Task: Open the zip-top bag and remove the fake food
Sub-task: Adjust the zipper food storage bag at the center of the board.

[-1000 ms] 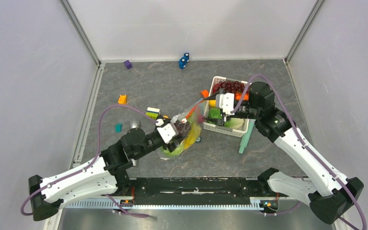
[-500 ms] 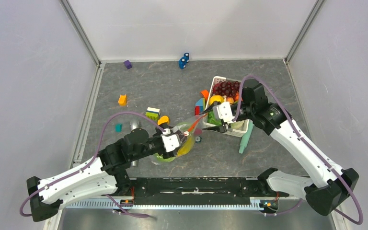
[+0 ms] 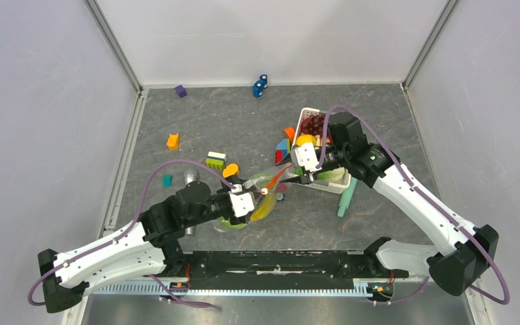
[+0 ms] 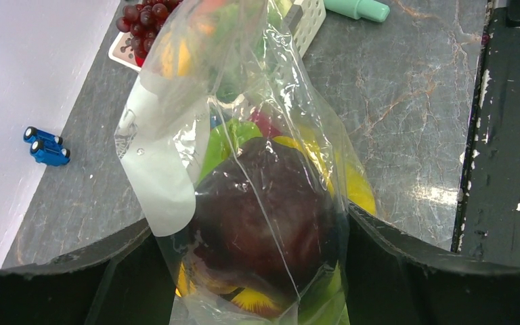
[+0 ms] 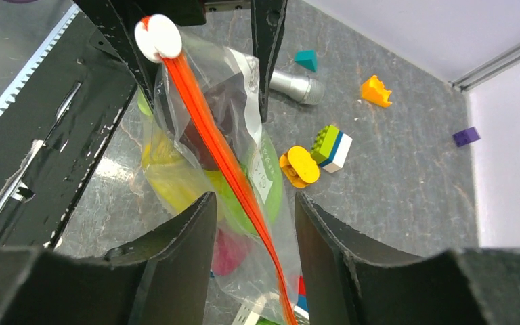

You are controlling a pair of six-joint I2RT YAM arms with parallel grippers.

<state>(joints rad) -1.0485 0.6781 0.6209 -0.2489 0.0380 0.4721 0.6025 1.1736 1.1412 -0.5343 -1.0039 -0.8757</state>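
Your left gripper has its fingers spread wide, and the bag fills the gap. The plastic presses on both inner faces, so you are holding it by its full lower end. Between those fingers, low centre in the left wrist view, sits the eggplant. A yellow piece lies at its right and a green piece above it, all inside the bag. The bag runs up the frame toward the basket and the grapes at the top edge.

Your right gripper straddles the zipper strip — its fingers are parted, with a gap on each side of the strip, so nothing is pinched. The strip climbs from between them to the slider at the upper left of the right wrist view. A magenta piece shows through the plastic low in that frame.

In the top view the bag is at the centre of the table, stretched between your two grippers just left of the basket. Right of the bag in the right wrist view are a striped block and a silver cylinder — both apart from it.
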